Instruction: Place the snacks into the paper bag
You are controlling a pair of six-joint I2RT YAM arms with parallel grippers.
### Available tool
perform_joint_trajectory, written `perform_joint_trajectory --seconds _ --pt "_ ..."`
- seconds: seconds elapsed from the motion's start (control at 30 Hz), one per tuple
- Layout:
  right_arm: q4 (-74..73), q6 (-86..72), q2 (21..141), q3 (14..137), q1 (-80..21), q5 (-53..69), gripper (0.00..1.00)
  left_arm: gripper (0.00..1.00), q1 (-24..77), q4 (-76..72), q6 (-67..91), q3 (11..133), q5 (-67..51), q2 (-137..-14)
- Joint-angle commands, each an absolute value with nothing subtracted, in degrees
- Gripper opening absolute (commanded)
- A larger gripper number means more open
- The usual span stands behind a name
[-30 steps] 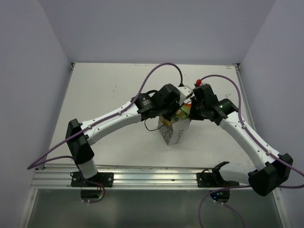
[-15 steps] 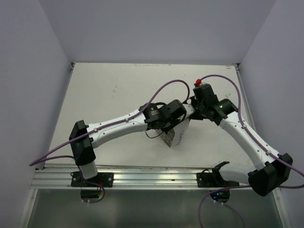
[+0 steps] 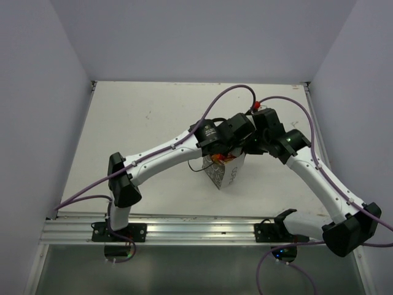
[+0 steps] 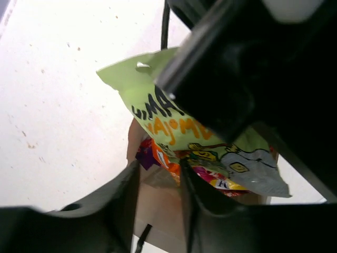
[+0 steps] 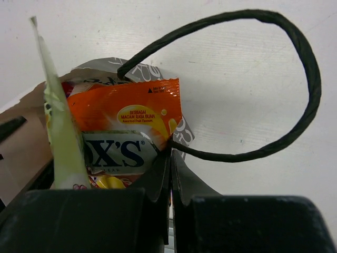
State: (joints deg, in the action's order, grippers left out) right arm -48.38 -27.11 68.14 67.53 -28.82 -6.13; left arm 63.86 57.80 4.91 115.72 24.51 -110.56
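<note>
The white paper bag (image 3: pixel 228 175) stands upright between the two arms. In the left wrist view, the pale green packet (image 4: pixel 174 118) stands in the bag's mouth (image 4: pixel 134 142) with its top sticking out. Below it lie the purple packet (image 4: pixel 143 157), the red-orange packet (image 4: pixel 162 156) and the red-yellow multicolour packet (image 4: pixel 221 179). My left gripper (image 4: pixel 158 171) hovers over the bag (image 3: pixel 232 147), open and empty. My right gripper (image 5: pixel 170 155) is shut on the bag's rim (image 5: pixel 181 132) beside the cord handle (image 5: pixel 305 79). The red-orange packet (image 5: pixel 131 113) and the green packet's edge (image 5: pixel 60 132) show there too.
The right arm's black body (image 4: pixel 263 63) fills the upper right of the left wrist view, close to the green packet. The white tabletop (image 3: pixel 141 117) lies around the bag. Grey walls enclose the table on three sides.
My left gripper carried the pale green packet over the bag and has let it go into the mouth. The left arm turned its gripper a little. The right gripper stayed on the bag's rim.
</note>
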Motion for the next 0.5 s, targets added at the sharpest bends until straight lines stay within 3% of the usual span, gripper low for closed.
perform_joint_trajectory --seconds 0.0,0.17,0.47 --pt "-46.76 -24.53 67.24 68.03 -30.67 -2.73 0.00 0.45 64.78 53.00 6.23 120.67 27.06 -109.60" --pt "-46.93 -24.08 67.85 68.29 -31.11 -2.73 0.00 0.61 64.78 53.52 7.21 120.23 29.09 -105.74" --pt "-46.67 -23.91 68.47 67.94 -31.20 -2.29 0.00 0.64 64.78 57.66 11.43 117.78 26.79 -99.86"
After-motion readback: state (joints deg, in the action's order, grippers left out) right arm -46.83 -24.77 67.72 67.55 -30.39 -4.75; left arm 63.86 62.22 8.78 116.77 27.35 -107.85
